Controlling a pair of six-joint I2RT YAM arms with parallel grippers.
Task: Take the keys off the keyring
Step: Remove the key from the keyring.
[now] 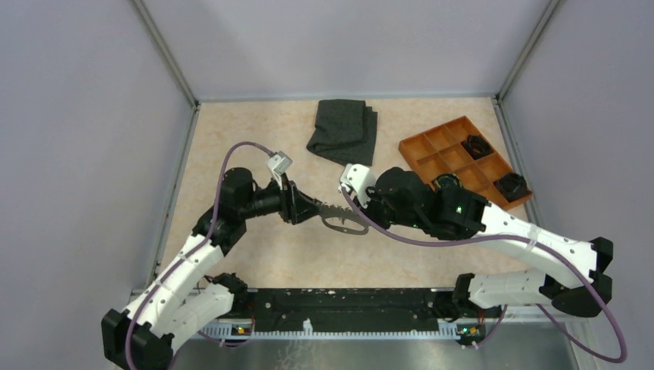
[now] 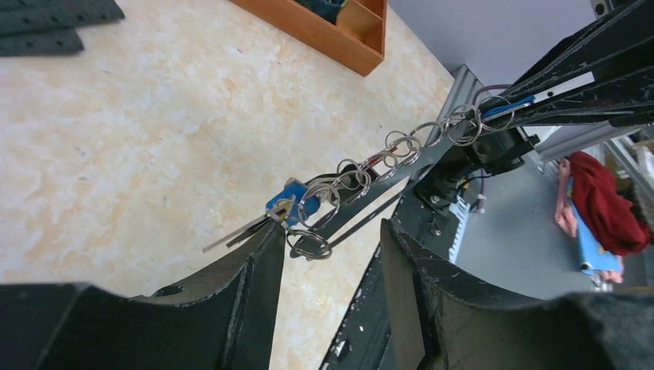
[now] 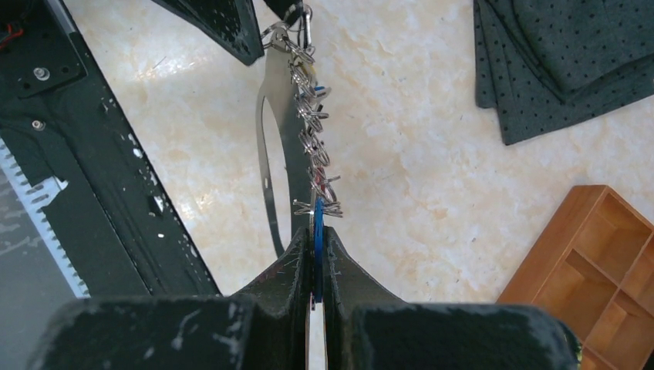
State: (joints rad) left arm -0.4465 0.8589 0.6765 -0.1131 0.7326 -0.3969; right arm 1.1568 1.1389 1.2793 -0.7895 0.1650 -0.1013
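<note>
A flat metal keyring with small rings [image 2: 393, 150] along its edge reaches from my right gripper towards my left above the table. My right gripper [image 3: 316, 239] is shut on a blue-headed key [image 3: 317, 223] at one end of the keyring. It also shows in the left wrist view [image 2: 513, 104]. My left gripper [image 2: 332, 231] is half open. A second blue-headed key [image 2: 287, 204] and a ring [image 2: 310, 245] sit against the tip of its left finger [image 2: 266, 247]. The pale grey keyring is a stiff, slotted plate that carries the rings and shows in the top view [image 1: 345, 223]. Both grippers [image 1: 308, 208] [image 1: 359, 210] meet mid-table.
A folded dark grey cloth [image 1: 343, 131] lies at the back. An orange compartment tray [image 1: 432, 146] at the back right holds black clumps [image 1: 477, 145] [image 1: 510, 185]. A black rail [image 1: 347, 304] runs along the near edge. Grey walls enclose the table.
</note>
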